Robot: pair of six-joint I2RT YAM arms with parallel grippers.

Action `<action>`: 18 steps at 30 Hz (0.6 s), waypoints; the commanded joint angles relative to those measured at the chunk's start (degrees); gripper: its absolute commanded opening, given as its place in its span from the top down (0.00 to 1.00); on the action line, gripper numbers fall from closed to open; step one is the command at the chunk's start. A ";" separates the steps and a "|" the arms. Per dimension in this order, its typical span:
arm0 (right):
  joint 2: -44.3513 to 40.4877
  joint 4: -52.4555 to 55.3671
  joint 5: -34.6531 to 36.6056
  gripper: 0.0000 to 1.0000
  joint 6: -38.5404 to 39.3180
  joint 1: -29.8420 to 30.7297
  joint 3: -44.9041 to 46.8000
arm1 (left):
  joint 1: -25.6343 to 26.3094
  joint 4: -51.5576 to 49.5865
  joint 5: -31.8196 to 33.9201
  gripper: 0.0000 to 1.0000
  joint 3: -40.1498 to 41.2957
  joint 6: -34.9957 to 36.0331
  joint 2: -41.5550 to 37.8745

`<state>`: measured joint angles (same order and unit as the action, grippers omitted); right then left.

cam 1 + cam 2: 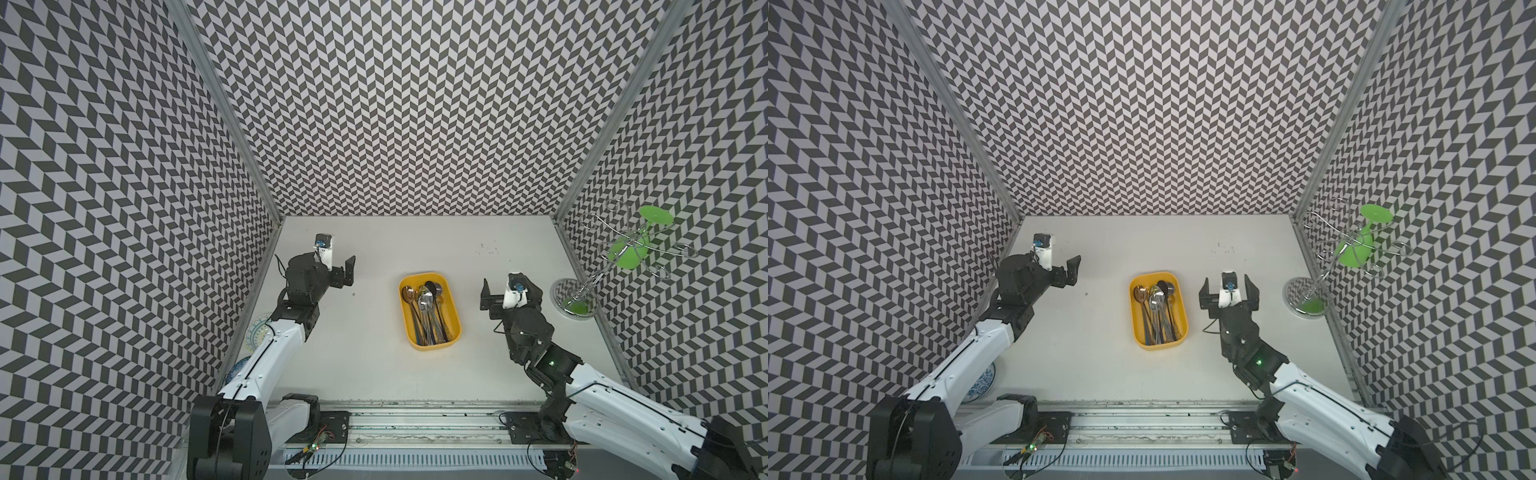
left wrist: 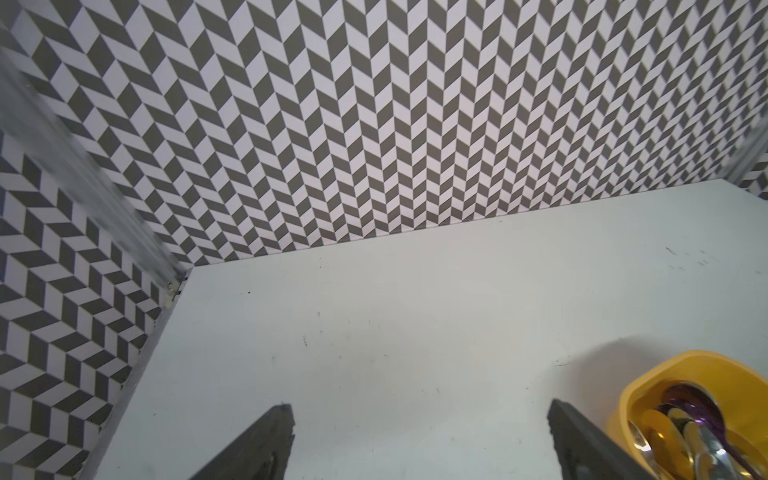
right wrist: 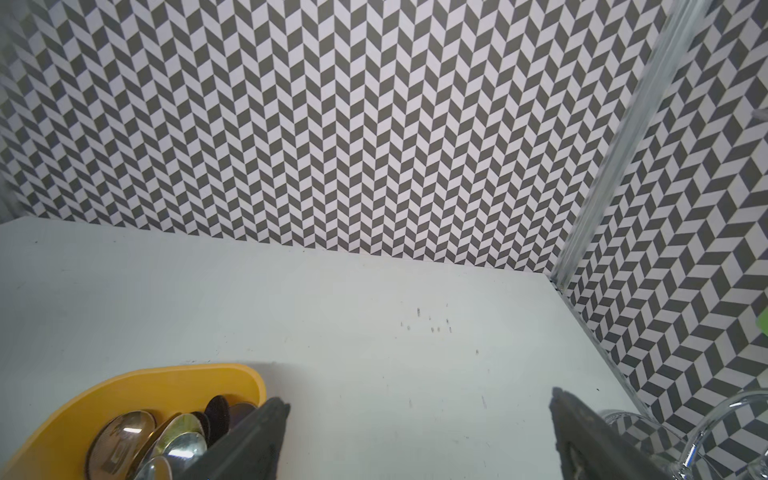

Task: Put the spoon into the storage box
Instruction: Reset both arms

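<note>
Left gripper [image 2: 419, 409] hangs over the bare table [image 1: 374, 353], jaws spread wide, empty. Right gripper [image 1: 1226, 281] is likewise spread and empty. Between them, apart from both, sits the box [image 1: 454, 320], with the spoons [image 1: 426, 303] bunched inside it. A wire rack [image 1: 559, 293] stands on the right gripper's outer side.
</note>
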<state>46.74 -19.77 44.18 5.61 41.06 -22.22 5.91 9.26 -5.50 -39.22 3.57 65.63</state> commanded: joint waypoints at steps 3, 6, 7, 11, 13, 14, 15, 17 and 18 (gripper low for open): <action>0.41 -10.14 -3.65 0.00 1.82 -5.66 2.22 | -1.75 12.50 4.28 0.00 4.16 0.75 2.90; 2.21 -9.90 -0.30 0.00 0.44 -7.09 1.85 | -3.18 17.97 2.82 0.00 6.88 -0.26 4.34; 2.58 -11.24 -0.25 0.00 0.54 -7.47 2.44 | -3.50 19.72 2.16 0.00 7.85 -0.49 4.70; 4.36 -16.55 0.57 0.00 0.06 -9.78 4.40 | -4.42 29.21 1.01 0.01 12.59 -0.89 6.91; 5.29 -19.67 1.40 0.00 -0.54 -10.69 5.90 | -4.75 31.90 1.19 0.00 13.82 -1.65 8.10; 5.89 -21.93 1.38 0.00 -0.76 -11.39 6.97 | -4.95 33.45 1.19 0.00 14.51 -2.14 8.71; 6.48 -23.47 1.12 0.00 -1.30 -12.20 7.56 | -5.24 35.08 1.19 0.00 15.19 -2.55 9.30; 7.49 -24.41 0.38 0.00 -2.53 -14.13 7.79 | -5.71 38.58 1.60 0.00 16.73 -3.32 10.34; 7.89 -24.80 0.16 0.00 -2.84 -14.77 8.03 | -5.91 40.19 1.84 0.00 17.38 -3.58 10.83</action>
<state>53.80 -37.36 44.12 4.84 27.97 -14.70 0.69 40.07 -3.70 -23.27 1.63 75.57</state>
